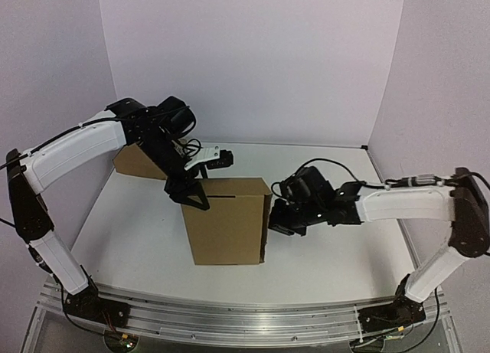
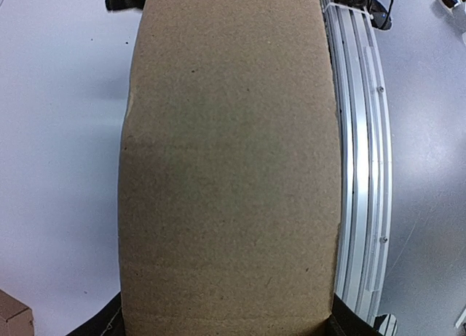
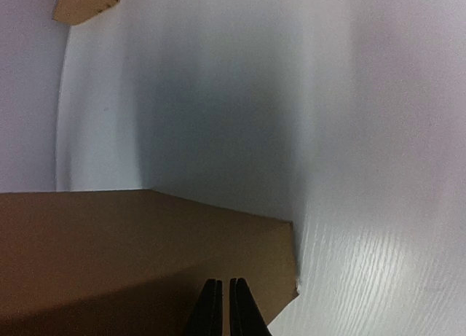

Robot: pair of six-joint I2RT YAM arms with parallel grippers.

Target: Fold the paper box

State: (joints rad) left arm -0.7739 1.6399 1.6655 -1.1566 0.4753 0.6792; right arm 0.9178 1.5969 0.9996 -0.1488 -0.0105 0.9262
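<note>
The paper box [image 1: 230,227] stands upright on the white table [image 1: 130,238] at the centre, its broad brown face towards the arms and a slit in its top edge. My left gripper [image 1: 190,194] is at the box's top left corner. In the left wrist view the cardboard [image 2: 229,154] fills the whole gap between the two fingers, so the left gripper [image 2: 226,325] grips it across. My right gripper [image 1: 272,215] is at the box's right side. In the right wrist view its tips [image 3: 225,281] are closed, empty, and lie against the cardboard [image 3: 109,241].
A second shallow brown box [image 1: 136,163] sits at the back left behind the left arm. It also shows in the right wrist view [image 3: 84,2]. An aluminium rail [image 1: 230,315] runs along the near table edge. Purple walls enclose the back and sides.
</note>
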